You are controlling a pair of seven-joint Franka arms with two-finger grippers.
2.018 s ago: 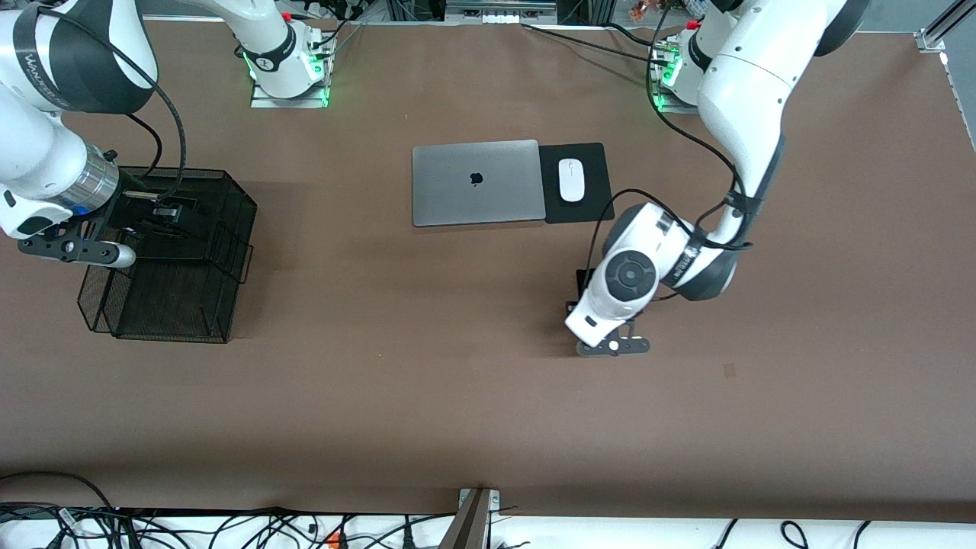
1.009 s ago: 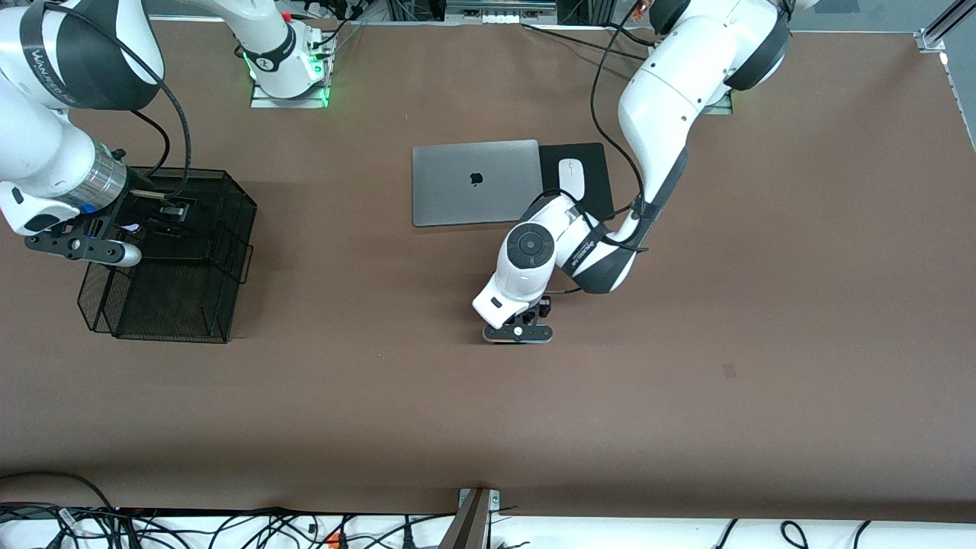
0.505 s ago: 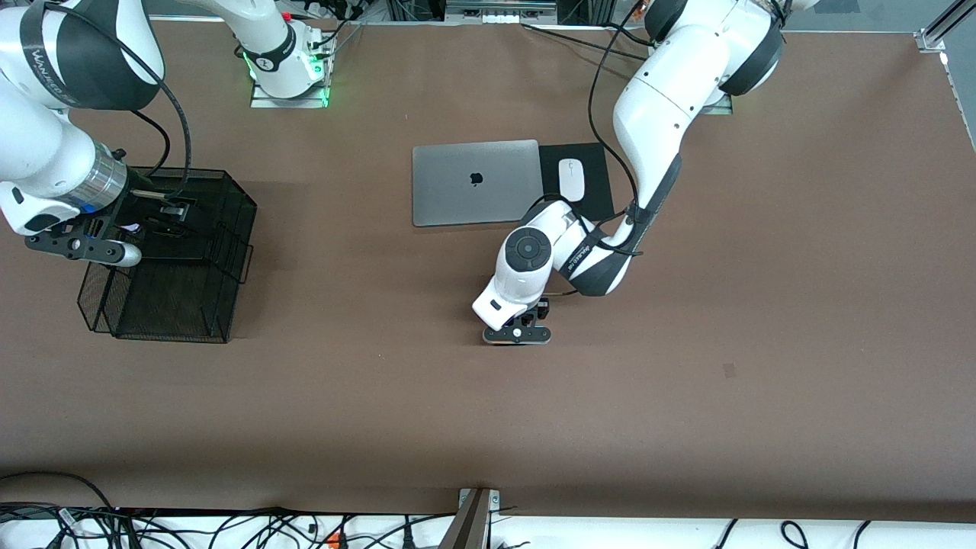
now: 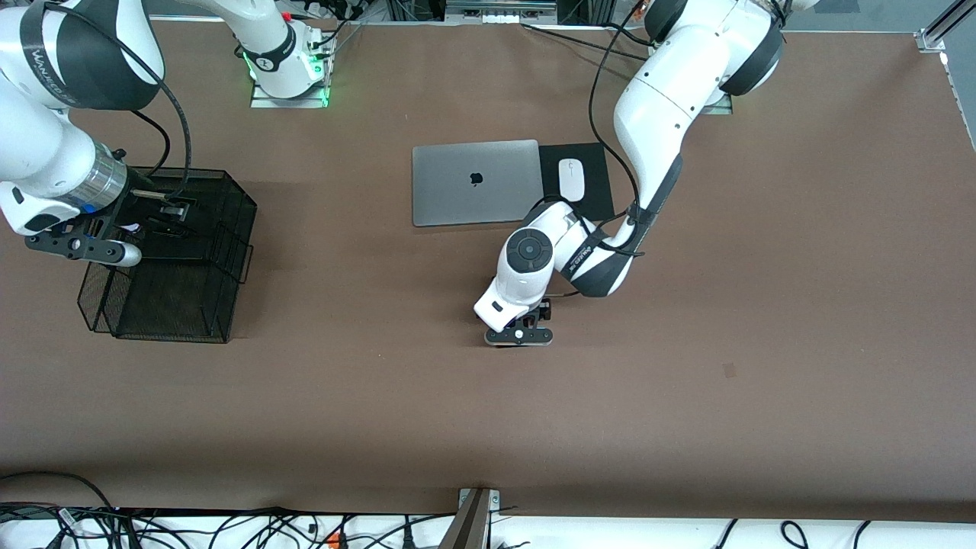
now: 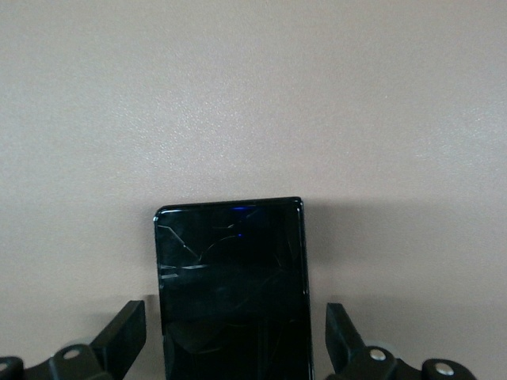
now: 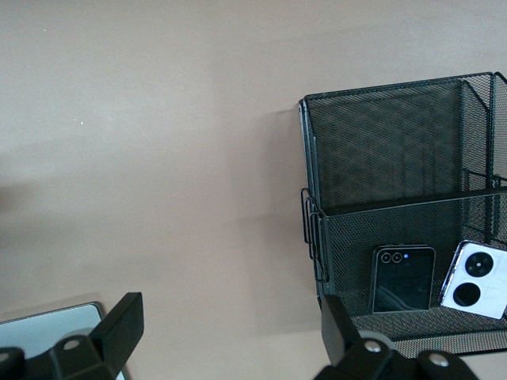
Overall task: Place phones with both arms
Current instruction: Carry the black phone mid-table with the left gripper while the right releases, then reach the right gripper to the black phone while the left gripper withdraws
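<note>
Black slab phone point(image 5: 231, 289) lies flat on the brown table point(image 4: 686, 396) between the left gripper's point(image 5: 236, 348) parted fingers – released, no contact, nearer the front camera than the grey laptop point(image 4: 476, 182). Since 0.5 s ago the left wrist has barely shifted. Right gripper point(image 6: 230, 344) stays open over the black mesh basket point(image 6: 396, 134) w/ a small black phone point(image 6: 403, 278) and a lilac one point(image 6: 475, 279) inside.

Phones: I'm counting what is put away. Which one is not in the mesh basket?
The long black phone with the glossy screen. It lies on the bare table between the left gripper's open fingers; the small black phone and lilac phone sit inside the black mesh basket.
</note>
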